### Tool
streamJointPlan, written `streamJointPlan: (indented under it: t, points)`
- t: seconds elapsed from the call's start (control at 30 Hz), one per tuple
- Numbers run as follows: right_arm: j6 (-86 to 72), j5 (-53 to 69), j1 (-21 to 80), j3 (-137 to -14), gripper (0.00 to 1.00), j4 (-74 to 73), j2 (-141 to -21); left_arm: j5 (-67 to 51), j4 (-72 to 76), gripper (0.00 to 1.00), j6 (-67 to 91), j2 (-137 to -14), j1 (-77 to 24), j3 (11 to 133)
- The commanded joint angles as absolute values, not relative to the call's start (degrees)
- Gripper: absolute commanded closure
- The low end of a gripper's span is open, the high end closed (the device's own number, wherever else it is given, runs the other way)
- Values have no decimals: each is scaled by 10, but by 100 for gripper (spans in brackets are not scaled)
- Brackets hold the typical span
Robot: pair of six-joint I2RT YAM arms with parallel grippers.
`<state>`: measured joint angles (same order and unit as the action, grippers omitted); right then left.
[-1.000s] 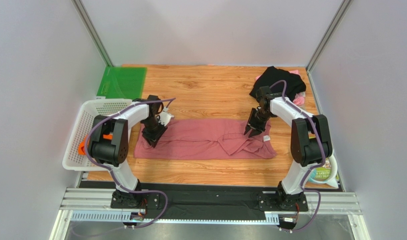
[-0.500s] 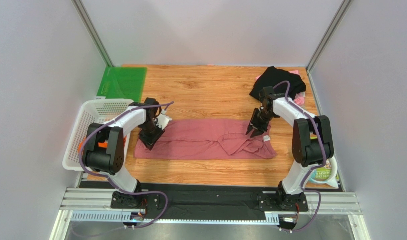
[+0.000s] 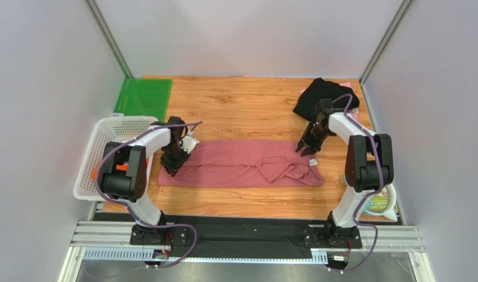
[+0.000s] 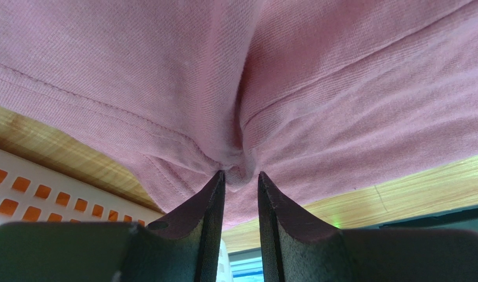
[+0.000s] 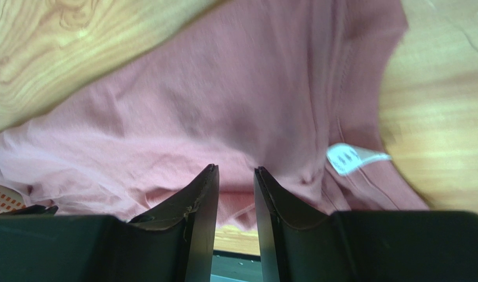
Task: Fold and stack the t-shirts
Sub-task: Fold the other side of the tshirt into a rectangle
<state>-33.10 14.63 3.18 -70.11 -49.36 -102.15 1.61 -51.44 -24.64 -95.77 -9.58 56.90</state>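
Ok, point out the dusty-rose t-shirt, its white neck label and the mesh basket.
dusty-rose t-shirt point(image 3: 223, 161): top external view, flat middle of the cloth.
white neck label point(image 5: 348, 158): right wrist view, centre of the tag.
mesh basket point(image 3: 87, 161): top external view, left wall.

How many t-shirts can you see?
3: a dusty-rose t-shirt spread across the middle, a black t-shirt bunched at the far right corner, and a pale pink t-shirt peeking out beside it. An orange scrap in the basket, behind the left arm, may be a fourth.

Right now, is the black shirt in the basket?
No, the black shirt lies at the table's far right corner, well apart from the basket at the left edge.
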Motion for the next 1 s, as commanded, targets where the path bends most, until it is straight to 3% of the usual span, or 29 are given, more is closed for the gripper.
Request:
streamJointPlan:
  t: [0.0, 0.53, 0.67, 0.8, 0.97]
  points:
    - [-342, 162, 33, -733, 67, -457, -1064, 25, -505, 66, -264, -956, -92, 568]
    - [-331, 133, 5, -739, 68, -458, -1115, 58, -510, 66, -305, -960, -43, 590]
    - [-332, 142, 6, -736, 68, -454, -1114, 9, -546, 66, -283, -946, -43, 626]
    - [-332, 151, 5, -729, 67, -448, -1105, -47, -583, 55, -263, -920, -50, 661]
    - [-331, 149, 6, -727, 66, -446, -1107, -58, -584, 54, -255, -919, -69, 649]
